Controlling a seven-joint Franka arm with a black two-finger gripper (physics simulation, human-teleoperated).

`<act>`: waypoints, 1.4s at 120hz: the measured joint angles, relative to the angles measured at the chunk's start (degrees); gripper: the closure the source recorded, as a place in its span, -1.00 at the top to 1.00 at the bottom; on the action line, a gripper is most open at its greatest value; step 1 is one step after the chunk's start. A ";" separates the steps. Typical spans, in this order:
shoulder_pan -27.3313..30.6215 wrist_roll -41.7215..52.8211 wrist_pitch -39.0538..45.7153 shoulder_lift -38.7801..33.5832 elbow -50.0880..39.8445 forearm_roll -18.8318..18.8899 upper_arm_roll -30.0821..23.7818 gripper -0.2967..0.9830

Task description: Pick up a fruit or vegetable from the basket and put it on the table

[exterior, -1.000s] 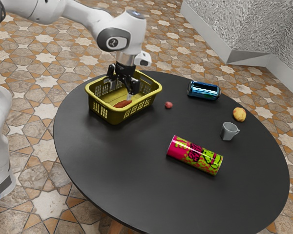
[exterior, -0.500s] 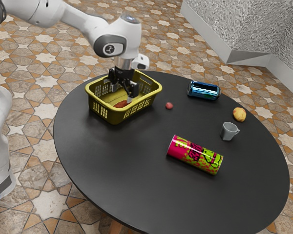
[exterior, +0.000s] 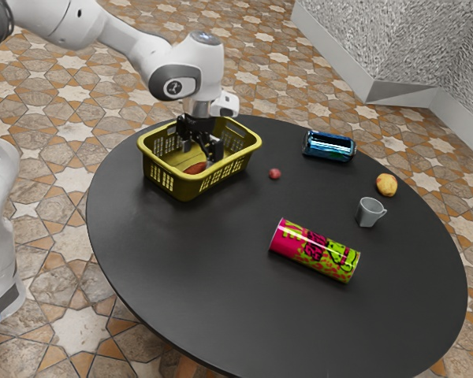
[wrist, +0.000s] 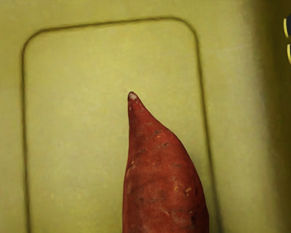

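Apparently nothing has been gripped: the fingers of the gripper (exterior: 199, 155) are spread apart inside the yellow basket (exterior: 188, 189), where the sweet potato (wrist: 162, 184) is seen lying on the floor, its thick part beneath the hand. If they were closed too near the tapered tip, the smooth skin might be squeezed out and the root sent sliding. Should the hand be lowered or moved sideways off line, the basket wall could be caught and the whole basket dragged across the table (exterior: 221, 276).
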 joint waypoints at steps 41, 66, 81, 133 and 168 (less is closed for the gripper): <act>-0.03 0.72 2.24 0.38 -1.25 -0.04 0.25 0.54; -0.01 1.01 3.43 1.41 -1.27 -0.08 0.35 0.54; -0.03 1.14 3.81 1.67 -1.38 -0.14 0.47 0.54; -0.16 1.43 5.09 3.25 -1.97 -0.52 1.39 0.54; -0.11 1.53 5.76 3.88 -1.96 -0.62 1.42 0.54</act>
